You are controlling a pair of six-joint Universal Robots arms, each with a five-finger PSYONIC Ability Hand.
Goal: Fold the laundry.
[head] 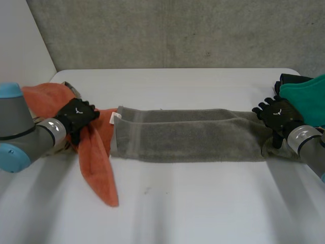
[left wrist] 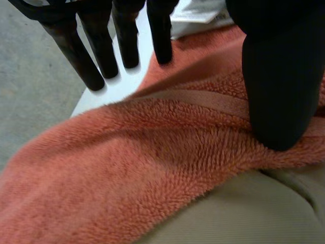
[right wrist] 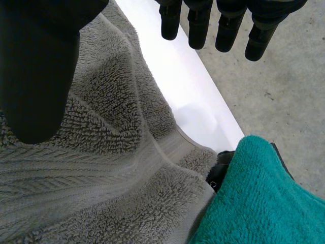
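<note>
The grey towel lies folded into a long strip on the worktop, its long axis running straight from one hand to the other. The right hand sits on its right end, fingers straight and spread, the thumb resting on the pile and pinching nothing. The teal towel is just beside it. The left hand is just past the strip's left end, fingers straight and apart, thumb pressing the orange towel. Halving the strip end to end looks likeliest, and the right hand is better placed.
</note>
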